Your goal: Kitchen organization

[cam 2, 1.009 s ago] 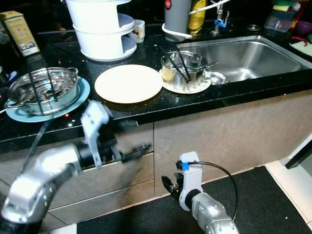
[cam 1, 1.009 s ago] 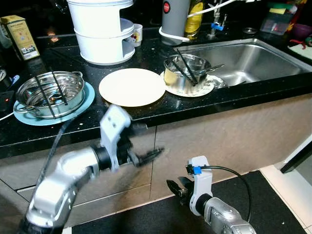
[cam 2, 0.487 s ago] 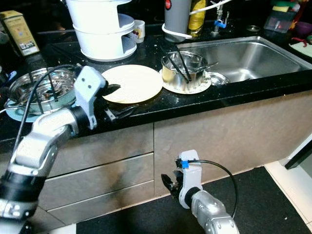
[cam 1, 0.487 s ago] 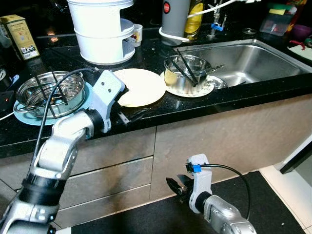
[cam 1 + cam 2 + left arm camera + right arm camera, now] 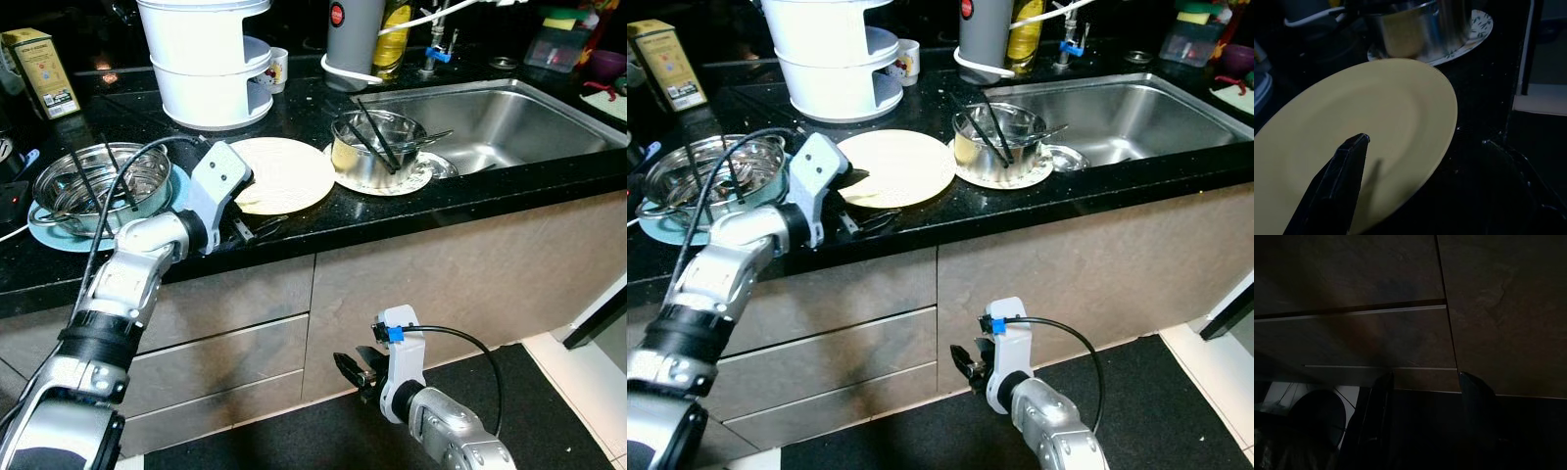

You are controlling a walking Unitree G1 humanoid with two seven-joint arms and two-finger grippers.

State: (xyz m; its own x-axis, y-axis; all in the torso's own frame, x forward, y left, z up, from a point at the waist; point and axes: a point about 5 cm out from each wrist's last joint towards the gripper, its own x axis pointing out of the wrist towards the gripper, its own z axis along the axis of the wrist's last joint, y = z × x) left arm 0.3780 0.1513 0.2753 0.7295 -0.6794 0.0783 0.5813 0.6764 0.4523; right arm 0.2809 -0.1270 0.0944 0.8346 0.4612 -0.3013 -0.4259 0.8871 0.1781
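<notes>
Left of centre in the head views, the cream plate [image 5: 284, 173] lies flat on the black table [image 5: 323, 220], just beside the steel pot [image 5: 377, 147] on its patterned saucer. The left gripper [image 5: 257, 201] straddles the plate's near rim, fingers [image 5: 1334, 188] spread wide, one above the plate and one outside it. The plate looks stiff, smooth and breakable; the rim is the only hold. The right gripper [image 5: 351, 372] hangs low, fingers parted.

Left gripper at front of yellow plate [image 5: 289, 171]; steel pot [image 5: 377, 147] touches its right rim, colander [image 5: 98, 186] obstructs left.
</notes>
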